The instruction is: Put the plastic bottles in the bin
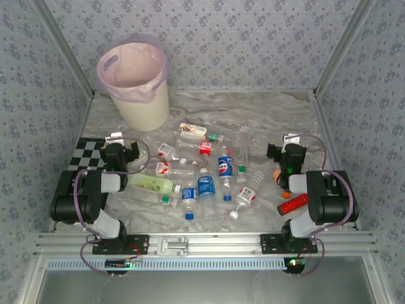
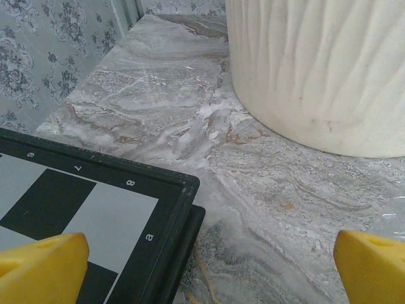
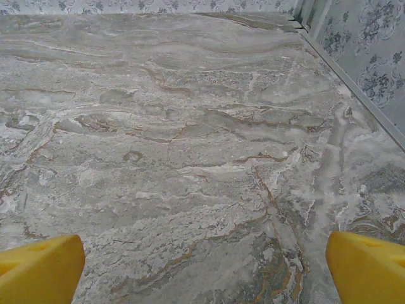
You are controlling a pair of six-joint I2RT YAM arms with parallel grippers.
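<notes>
Right, starting at the far left of my overhead view: a black-and-white chequered board (image 1: 85, 154) lies flat on the grey marbled worktop (image 1: 266, 117), its near corner just beside the left gripper (image 1: 119, 145). That gripper is released, its yellow fingertips (image 2: 44, 269) spread wide with nothing between them. Its wrist camera looks over the board's edge toward the ribbed wall of the round cream-white plastic bin (image 1: 147, 107), which is lined with a pink-lilac bag. The bin stands upright in the back left corner with its mouth open, and I judge that puts it handiest to the left arm for drops.

To its right, the small clear plastic bottles (image 1: 206, 187) lie on their sides in a loose scatter mid-worktop, between the two arms. None are in the bin as far as I can see. A pale green bottle (image 1: 152, 183) lies nearest the left arm, so I'd call it the natural first pick.

Further right, a red cylinder (image 1: 293, 204) lies near the right arm's base; it is no bottle and I'd leave it. The right gripper (image 1: 288, 151) is likewise released and empty, hovering low over bare marble, apart from the scatter.
</notes>
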